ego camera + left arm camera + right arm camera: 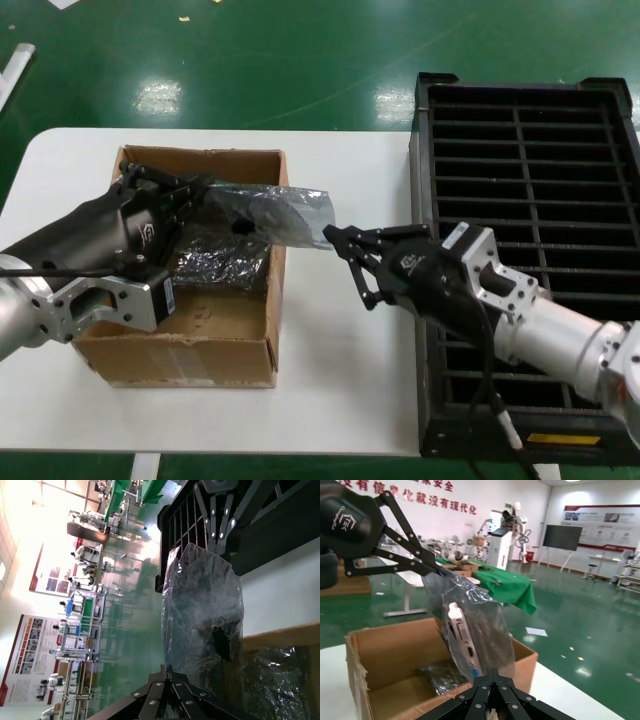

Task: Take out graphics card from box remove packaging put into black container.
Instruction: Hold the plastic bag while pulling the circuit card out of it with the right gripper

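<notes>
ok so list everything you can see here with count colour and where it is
graphics card: one, dark board with a silver bracket, inside the packaging
packaging: one, translucent grey-silver bag, held in the air by the left gripper above the box's right wall
box: one, brown cardboard, open, on the left of the table
bagged item: at least one more, shiny grey, lying inside the box
black container: one, black slotted crate, on the right
table: one, white, under the box
left gripper: one, black, shut on the bag's left end
right gripper: one, black, shut, touching the bag's right end
</notes>
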`<action>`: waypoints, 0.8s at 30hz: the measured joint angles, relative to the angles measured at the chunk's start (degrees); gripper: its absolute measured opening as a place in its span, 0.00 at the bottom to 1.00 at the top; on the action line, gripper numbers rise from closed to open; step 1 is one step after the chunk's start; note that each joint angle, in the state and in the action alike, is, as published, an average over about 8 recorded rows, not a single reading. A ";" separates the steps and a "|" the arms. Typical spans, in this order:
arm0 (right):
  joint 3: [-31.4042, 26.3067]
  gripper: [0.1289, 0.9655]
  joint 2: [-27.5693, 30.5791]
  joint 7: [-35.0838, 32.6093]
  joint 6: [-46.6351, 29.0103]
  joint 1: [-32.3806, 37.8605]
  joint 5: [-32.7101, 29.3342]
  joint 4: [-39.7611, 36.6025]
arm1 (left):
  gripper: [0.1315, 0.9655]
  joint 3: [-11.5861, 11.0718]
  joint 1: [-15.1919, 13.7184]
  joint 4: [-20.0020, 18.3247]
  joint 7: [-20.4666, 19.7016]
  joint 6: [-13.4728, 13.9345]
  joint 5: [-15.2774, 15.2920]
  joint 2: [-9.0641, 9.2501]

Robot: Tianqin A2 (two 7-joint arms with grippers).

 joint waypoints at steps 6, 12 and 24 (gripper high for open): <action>-0.17 0.01 -1.70 -3.03 -1.72 3.71 3.36 -5.54 | 0.01 0.00 0.00 0.00 0.00 0.00 0.00 0.00; -0.51 0.01 -2.40 -4.79 -3.56 6.15 5.61 -9.00 | 0.01 0.00 0.00 0.00 0.00 0.00 0.00 0.00; -2.74 0.01 -2.66 -4.63 -6.80 10.14 6.48 -12.67 | 0.01 0.00 0.00 0.00 0.00 0.00 0.00 0.00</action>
